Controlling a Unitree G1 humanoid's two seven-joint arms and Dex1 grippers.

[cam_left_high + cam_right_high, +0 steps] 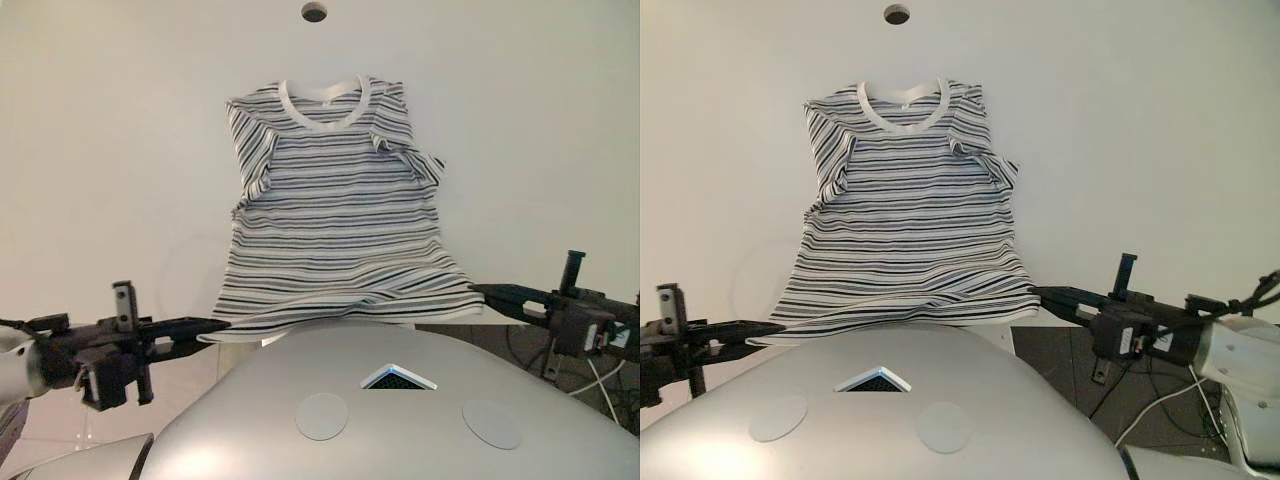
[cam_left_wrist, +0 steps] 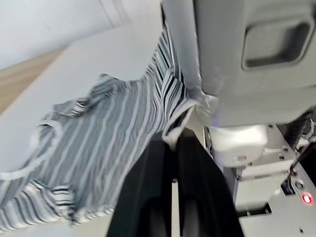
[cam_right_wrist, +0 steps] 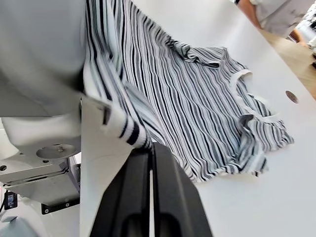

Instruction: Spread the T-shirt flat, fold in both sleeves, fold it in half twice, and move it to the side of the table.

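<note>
At the near edge of the table [image 1: 100,150], left gripper [image 1: 215,324] and right gripper [image 1: 482,290] each clamp a hem corner of the T-shirt [image 1: 335,200], which lies rumpled. Step 1, spreading, seems in hand; next needs an even outward pull.

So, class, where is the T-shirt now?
The T-shirt lies centred on the table, collar far, hem corners at the near edge held by the left gripper and right gripper.
</note>
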